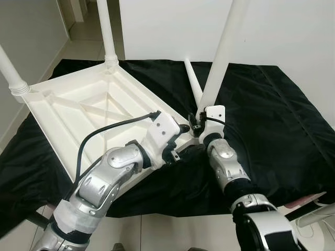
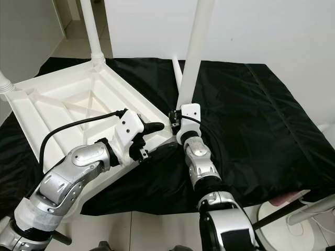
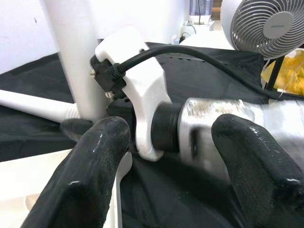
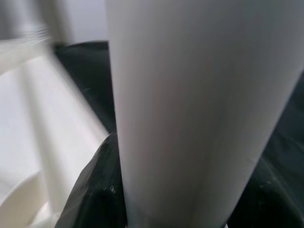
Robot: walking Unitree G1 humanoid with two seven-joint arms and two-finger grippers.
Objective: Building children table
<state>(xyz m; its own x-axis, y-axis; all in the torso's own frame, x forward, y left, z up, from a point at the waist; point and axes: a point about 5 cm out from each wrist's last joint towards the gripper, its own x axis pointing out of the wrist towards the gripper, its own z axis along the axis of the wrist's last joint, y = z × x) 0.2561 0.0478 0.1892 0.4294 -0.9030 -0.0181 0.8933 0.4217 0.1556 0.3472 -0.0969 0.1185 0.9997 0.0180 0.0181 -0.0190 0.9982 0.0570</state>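
Observation:
The white plastic table top [image 1: 78, 110] lies upside down on a black cloth [image 1: 272, 115]. Two white legs [image 1: 104, 31] [image 1: 10, 70] stand in its far corners. My right gripper [image 1: 199, 124] is shut on a third leg [image 1: 222, 52], holding it upright at the table's near right corner; in the right wrist view the leg [image 4: 190, 104] stands between black fingers [image 4: 97, 190]. A fourth leg [image 1: 192, 81] lies loose on the cloth behind. My left gripper [image 1: 180, 140] is open beside that same corner, its fingers [image 3: 90, 161] spread apart and close to the right wrist.
The cloth covers a raised table up to a white wall behind. A white fan [image 3: 266, 23] stands off to the right, its base [image 1: 314, 214] by the cloth's near right edge. Bare tile shows at the front, and a passage opens at the back left.

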